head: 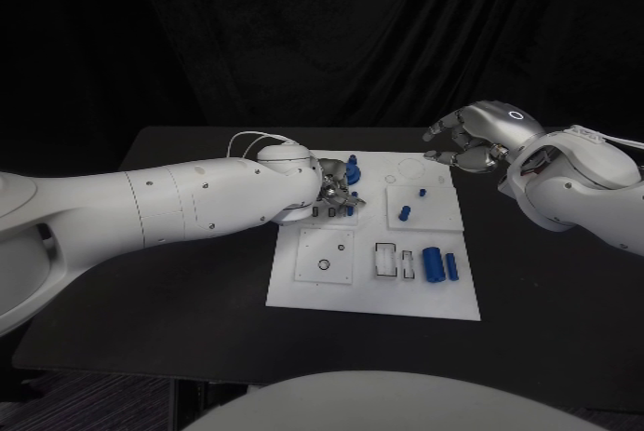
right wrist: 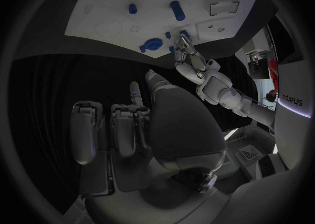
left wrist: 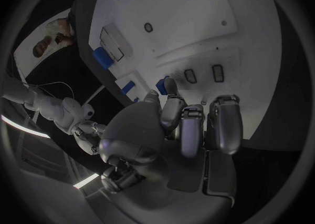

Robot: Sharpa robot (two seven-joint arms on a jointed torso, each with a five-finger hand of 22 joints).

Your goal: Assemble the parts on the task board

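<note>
The white task board [head: 336, 296] lies mid-table. My left hand [head: 333, 196] rests low over its far-left part, fingers stretched out to the board [left wrist: 197, 19] beside two small dark slots [left wrist: 203, 74]. A blue part [left wrist: 160, 84] sits at a fingertip; the thumb is away from it and nothing is pinched. A blue piece [head: 352, 170] stands just beyond the hand. Two small blue parts [head: 404, 210] [head: 422, 193] stand mid-board, and two blue cylinders [head: 434, 263] [head: 452, 266] lie near the right edge. My right hand [head: 470, 138] hovers off the board's far-right corner, loosely curled and holding nothing.
The black table [head: 161, 291] stretches wide on both sides of the board. A raised square plate with a ring and a hole [head: 327, 256] sits front-left on the board, with two rectangular slots [head: 396, 261] beside it. My left forearm [head: 161, 203] crosses the table's left half.
</note>
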